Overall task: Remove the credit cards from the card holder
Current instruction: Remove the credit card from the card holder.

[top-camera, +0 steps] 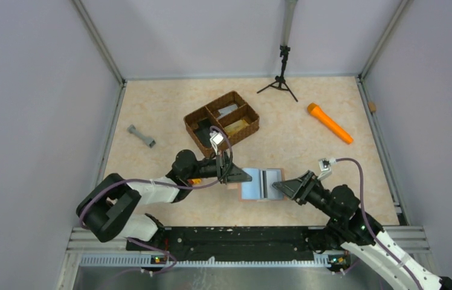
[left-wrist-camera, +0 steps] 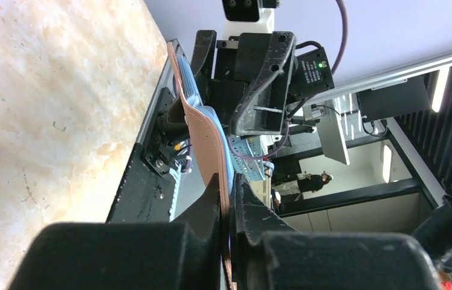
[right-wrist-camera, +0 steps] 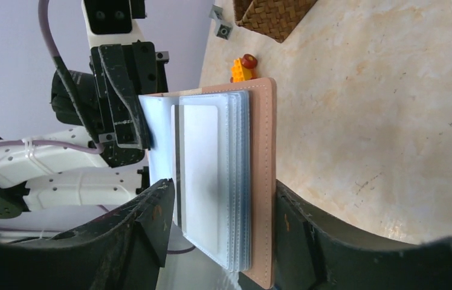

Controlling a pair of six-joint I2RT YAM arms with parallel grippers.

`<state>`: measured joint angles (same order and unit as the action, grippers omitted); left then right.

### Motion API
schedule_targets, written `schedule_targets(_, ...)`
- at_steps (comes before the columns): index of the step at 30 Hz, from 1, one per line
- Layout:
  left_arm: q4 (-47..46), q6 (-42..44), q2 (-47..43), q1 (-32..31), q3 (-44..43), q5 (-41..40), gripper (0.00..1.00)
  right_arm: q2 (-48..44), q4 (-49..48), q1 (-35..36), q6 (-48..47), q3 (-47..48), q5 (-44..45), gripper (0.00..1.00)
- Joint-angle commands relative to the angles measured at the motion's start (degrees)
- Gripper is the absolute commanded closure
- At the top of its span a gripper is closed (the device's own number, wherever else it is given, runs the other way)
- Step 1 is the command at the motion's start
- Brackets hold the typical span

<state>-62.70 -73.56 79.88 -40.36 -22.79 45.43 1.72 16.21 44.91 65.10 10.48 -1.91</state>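
Observation:
The card holder (top-camera: 262, 184) lies open above the table near its front edge, tan outside and pale blue-grey inside. My left gripper (top-camera: 242, 177) is shut on its left flap; in the left wrist view the tan flap (left-wrist-camera: 204, 139) is pinched between the fingertips of that gripper (left-wrist-camera: 229, 193). My right gripper (top-camera: 279, 187) straddles the right flap. In the right wrist view its jaws (right-wrist-camera: 220, 211) are open around the tan cover (right-wrist-camera: 266, 181) and its stack of clear sleeves. One finger lies against the leather, the other stands apart. A white card (right-wrist-camera: 202, 169) sits in the top sleeve.
A brown woven three-compartment basket (top-camera: 221, 121) stands behind the holder. An orange flashlight (top-camera: 329, 123) lies at the back right and a grey dumbbell-shaped piece (top-camera: 141, 136) at the left. A small black tripod (top-camera: 281, 75) stands at the back. A yellow-and-red toy (right-wrist-camera: 243, 67) lies near the holder.

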Motion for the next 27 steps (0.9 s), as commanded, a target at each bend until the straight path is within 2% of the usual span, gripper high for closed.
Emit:
schedule_targets(1, -1.83, 0.81, -2.9, 0.28, 0.18, 0.1, 1.0, -0.39, -2.15, -0.34, 0.49, 1.56, 0.74, 0.46)
schedule_targets(9, -0.77, 1.01, -4.3, 0.28, 0.44, -0.12, 1.0, -0.96, -1.49, -0.34, 0.62, 1.99, 1.23, 0.69)
schedule_targets(18, 0.21, 1.32, -4.7, 0.28, 0.29, -0.34, 1.0, -0.96, -2.12, -0.34, 0.33, 2.7, 1.49, 0.8)
schedule_targets(19, 0.26, 1.39, -4.78, 0.28, 0.33, -0.39, 1.0, -0.95, -2.29, -0.39, 0.24, 2.78, 1.48, 0.8)
schedule_targets(21, 0.29, 1.41, -4.87, 0.28, 0.24, -0.43, 1.0, -0.93, -2.67, -0.34, 0.13, 2.88, 1.32, 0.63)
schedule_targets(22, 0.29, 1.36, -4.92, 0.28, 0.28, -0.43, 1.0, -0.92, -2.92, -0.34, 0.12, 2.86, 1.22, 0.59)
schedule_targets(27, 0.53, 1.49, -5.23, 0.26, 0.42, -0.81, 1.0, -0.94, -2.87, -0.34, 0.05, 3.33, 1.38, 0.52)
